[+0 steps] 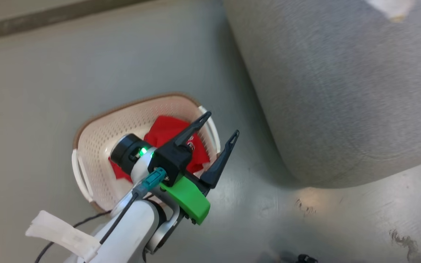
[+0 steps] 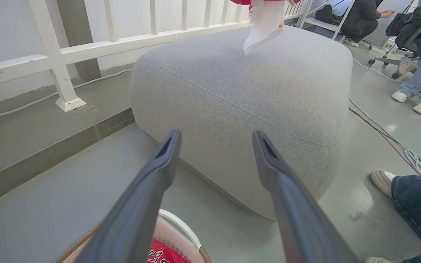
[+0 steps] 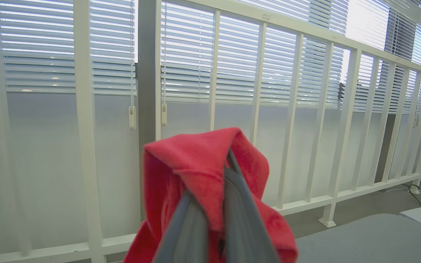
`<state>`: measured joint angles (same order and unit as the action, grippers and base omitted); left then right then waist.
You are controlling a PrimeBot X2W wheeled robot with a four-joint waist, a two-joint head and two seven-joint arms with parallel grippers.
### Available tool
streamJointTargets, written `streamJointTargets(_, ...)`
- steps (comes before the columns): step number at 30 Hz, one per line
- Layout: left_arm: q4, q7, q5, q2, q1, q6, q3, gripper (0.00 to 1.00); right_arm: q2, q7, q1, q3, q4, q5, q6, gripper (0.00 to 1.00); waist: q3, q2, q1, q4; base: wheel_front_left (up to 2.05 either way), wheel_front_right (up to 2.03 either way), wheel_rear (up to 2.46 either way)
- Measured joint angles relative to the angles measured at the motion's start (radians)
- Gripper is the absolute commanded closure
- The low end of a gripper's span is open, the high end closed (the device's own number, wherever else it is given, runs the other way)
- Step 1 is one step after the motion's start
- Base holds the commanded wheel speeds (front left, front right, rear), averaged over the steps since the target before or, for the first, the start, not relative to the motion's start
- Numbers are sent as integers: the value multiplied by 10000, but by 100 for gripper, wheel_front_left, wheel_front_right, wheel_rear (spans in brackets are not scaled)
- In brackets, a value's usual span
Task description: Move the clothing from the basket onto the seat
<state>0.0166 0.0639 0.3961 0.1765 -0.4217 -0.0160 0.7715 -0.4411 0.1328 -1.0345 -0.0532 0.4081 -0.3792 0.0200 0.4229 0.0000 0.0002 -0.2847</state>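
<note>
Down in the basket (image 1: 97, 146), just below and behind the spread, empty left gripper (image 1: 222, 123), a red piece of clothing (image 1: 166, 129) is bunched, so left is nearer; the right gripper (image 3: 217, 171) is clamped on another red piece (image 3: 192, 157) up by the seat (image 1: 342, 91)

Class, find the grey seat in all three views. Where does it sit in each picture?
Head view: the seat fills the upper right.
Left wrist view: the seat sits in the centre.
Right wrist view: a grey strip of seat, lower right corner.
Shared landmark: the white railing behind it, in both wrist views.
</note>
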Motion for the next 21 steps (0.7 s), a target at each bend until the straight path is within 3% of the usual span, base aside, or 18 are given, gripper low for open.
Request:
streamJointTargets(9,920,-414,-495,336,-588,0,-92,0,-940,-291,-1446,656,431,-2,194,100,1381,0,0,691,0,0,0)
streamJointTargets(15,1175,-633,-581,715,-703,107,-307,0,-876,-201,-1743,757,890,-12,313,100,2184,0,0,975,0,0,0)
streamJointTargets(21,1363,-823,-596,934,-717,171,-382,0,-407,-12,-1715,876,1695,-267,449,100,2856,0,0,1046,0,0,0)
